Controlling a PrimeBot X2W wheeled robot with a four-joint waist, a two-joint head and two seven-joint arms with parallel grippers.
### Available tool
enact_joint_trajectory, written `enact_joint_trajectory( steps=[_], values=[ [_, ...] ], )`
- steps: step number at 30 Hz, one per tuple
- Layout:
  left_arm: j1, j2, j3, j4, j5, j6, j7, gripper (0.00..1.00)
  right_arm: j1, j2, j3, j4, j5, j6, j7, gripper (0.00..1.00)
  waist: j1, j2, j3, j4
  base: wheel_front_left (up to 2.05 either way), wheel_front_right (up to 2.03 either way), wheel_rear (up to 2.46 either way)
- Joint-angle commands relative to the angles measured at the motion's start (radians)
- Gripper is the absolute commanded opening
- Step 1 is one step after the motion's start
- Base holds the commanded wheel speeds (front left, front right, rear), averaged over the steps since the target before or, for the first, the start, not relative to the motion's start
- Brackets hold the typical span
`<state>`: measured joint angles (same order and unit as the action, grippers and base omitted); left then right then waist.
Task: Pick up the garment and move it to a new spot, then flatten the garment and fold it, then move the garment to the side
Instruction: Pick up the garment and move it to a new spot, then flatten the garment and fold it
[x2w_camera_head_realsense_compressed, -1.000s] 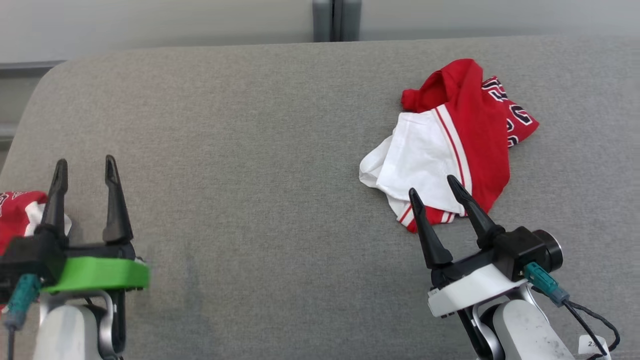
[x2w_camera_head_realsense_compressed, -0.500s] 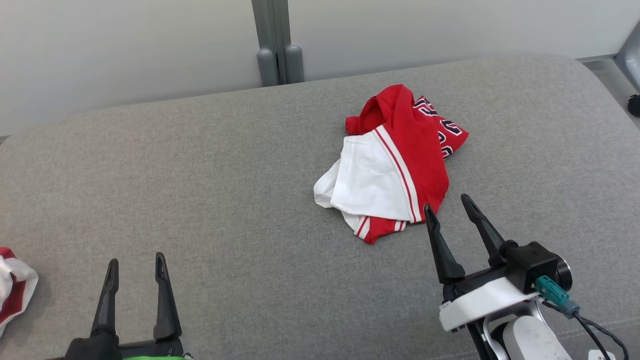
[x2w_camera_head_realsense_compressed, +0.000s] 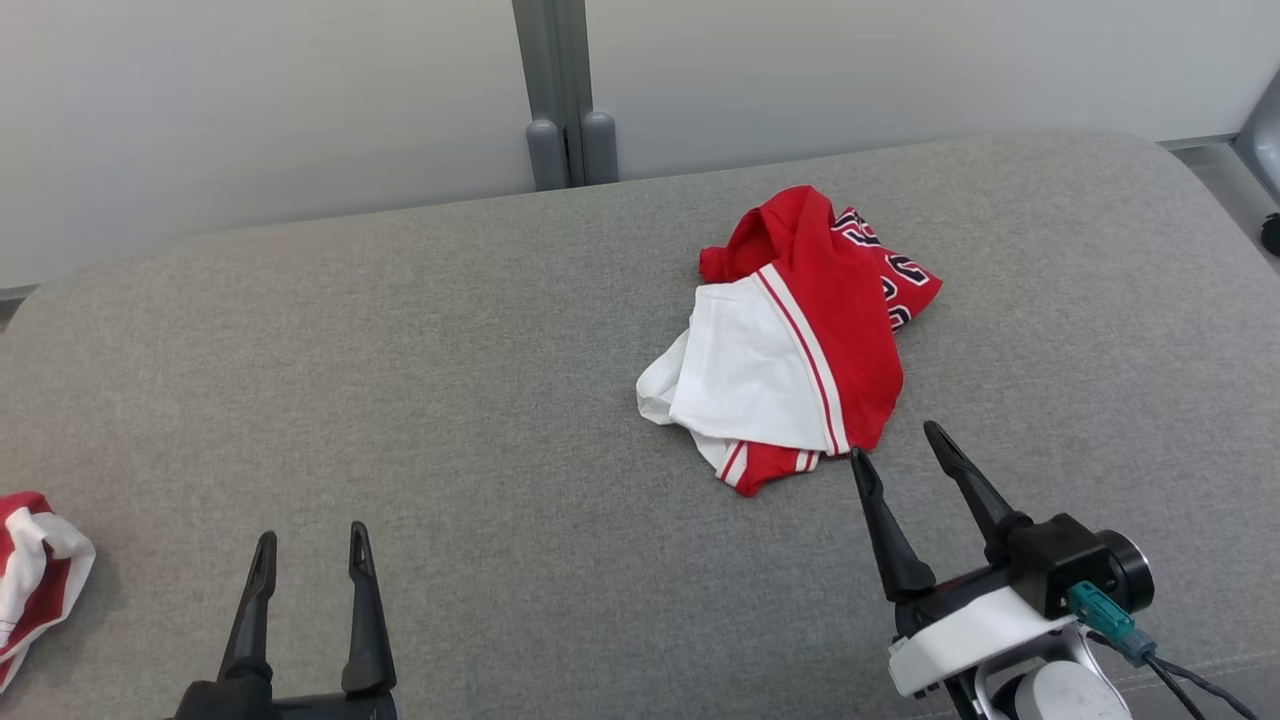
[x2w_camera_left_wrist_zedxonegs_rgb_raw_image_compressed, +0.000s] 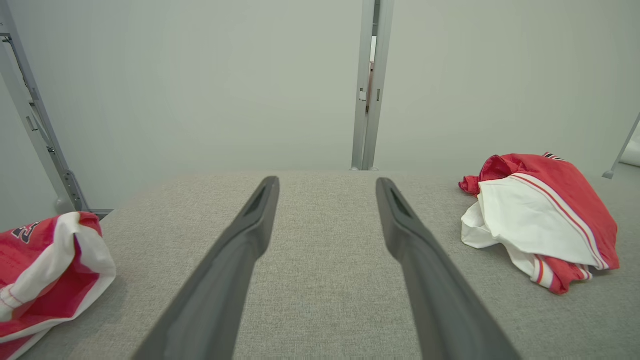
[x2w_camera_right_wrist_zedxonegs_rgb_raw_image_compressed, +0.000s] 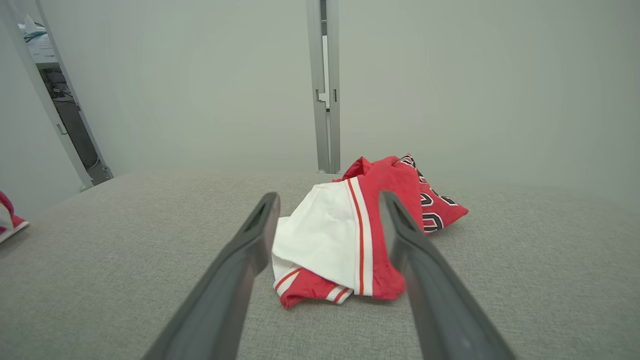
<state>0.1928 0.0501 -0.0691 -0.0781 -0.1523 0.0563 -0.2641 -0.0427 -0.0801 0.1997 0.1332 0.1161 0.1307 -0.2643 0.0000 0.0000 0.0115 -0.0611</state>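
Note:
A crumpled red and white garment (x2w_camera_head_realsense_compressed: 790, 345) with dark lettering lies on the grey padded table (x2w_camera_head_realsense_compressed: 450, 380), right of centre. It also appears at the right of the left wrist view (x2w_camera_left_wrist_zedxonegs_rgb_raw_image_compressed: 542, 217) and straight ahead in the right wrist view (x2w_camera_right_wrist_zedxonegs_rgb_raw_image_compressed: 360, 230). My right gripper (x2w_camera_head_realsense_compressed: 893, 442) is open, its fingertips just short of the garment's near edge, nothing between them. My left gripper (x2w_camera_head_realsense_compressed: 308, 536) is open over bare table at the lower left, far from that garment.
A second red and white garment (x2w_camera_head_realsense_compressed: 35, 575) lies at the table's left edge, also in the left wrist view (x2w_camera_left_wrist_zedxonegs_rgb_raw_image_compressed: 45, 272). A pale wall with a grey post (x2w_camera_head_realsense_compressed: 562, 95) stands behind the table. The table's right end curves off near a grey frame (x2w_camera_head_realsense_compressed: 1262, 130).
The head camera has swung right and tilted, shifting the whole picture. The right gripper's tips, which overlapped the garment's near edge a second ago, now sit just short of it. Both grippers stay open.

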Motion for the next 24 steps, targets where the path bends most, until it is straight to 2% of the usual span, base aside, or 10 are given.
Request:
enact_joint_trajectory(
  steps=[1,9,24],
  values=[
    [-0.001,0.001,-0.003,0.005,0.012,0.0,0.0,1.0,0.019,0.004,-0.012,-0.005,-0.003,0.0,0.0,1.0,0.0,0.0,0.0,0.008,0.0,0.0,0.0],
    [-0.011,0.001,-0.017,0.015,0.022,-0.003,0.0,1.0,0.052,0.026,-0.009,-0.005,-0.003,0.0,0.0,1.0,0.0,0.0,-0.009,0.03,0.0,0.0,0.0],
    [-0.013,0.001,-0.032,0.03,0.03,-0.004,0.0,1.0,0.046,0.029,-0.001,-0.002,0.03,0.0,0.0,1.0,0.0,0.0,-0.021,0.028,0.0,0.0,0.0]
  ],
)
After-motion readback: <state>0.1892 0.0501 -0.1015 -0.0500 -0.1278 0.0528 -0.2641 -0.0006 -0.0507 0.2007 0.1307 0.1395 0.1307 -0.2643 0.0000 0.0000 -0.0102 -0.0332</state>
